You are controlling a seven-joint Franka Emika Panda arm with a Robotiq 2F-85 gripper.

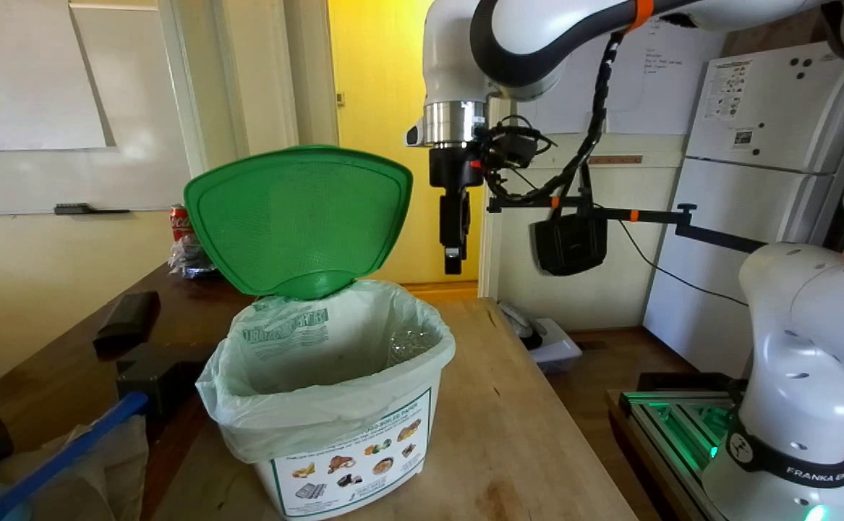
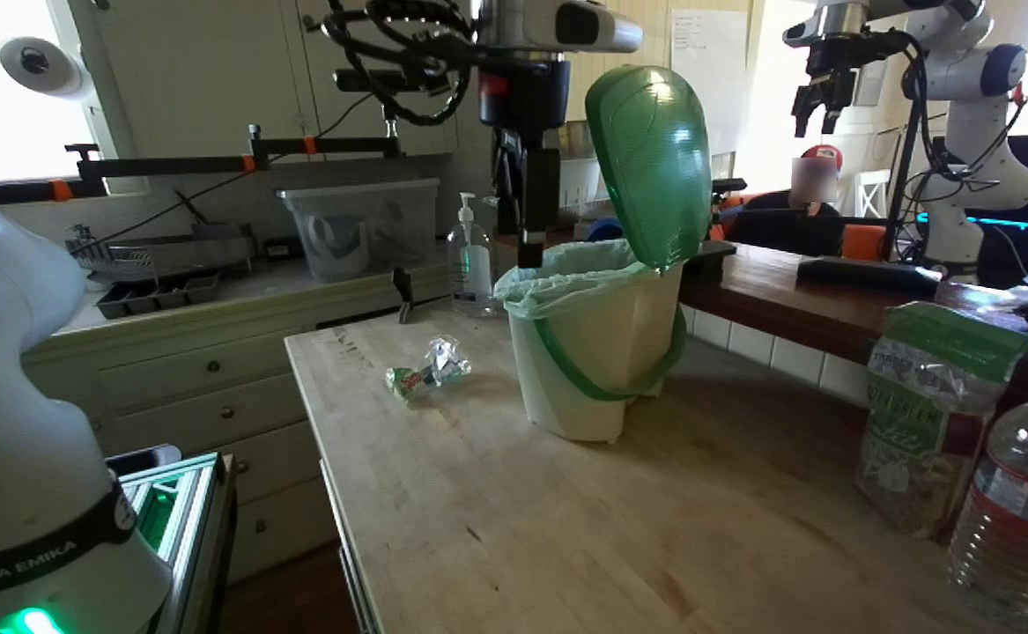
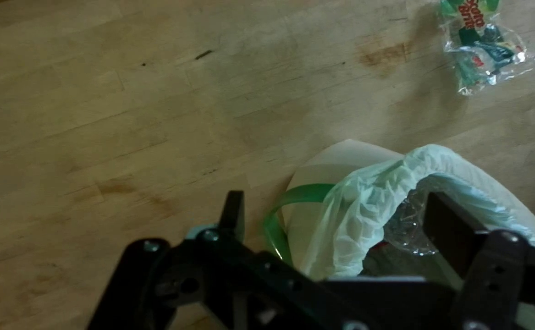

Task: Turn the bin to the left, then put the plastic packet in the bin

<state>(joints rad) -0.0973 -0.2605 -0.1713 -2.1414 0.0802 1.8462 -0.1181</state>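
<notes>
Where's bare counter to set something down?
Widest: the wood counter in an exterior view's foreground, bordered by the bin behind and the green-topped pouch and water bottle at picture right. A smaller patch lies between the plastic packet and the bin. Crowded: the dark ledge beside the bin, with clear wrap and black blocks.

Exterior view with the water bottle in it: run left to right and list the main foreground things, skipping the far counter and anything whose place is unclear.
White base of the robot arm → plastic packet → bin → green-topped bag → water bottle.
</notes>
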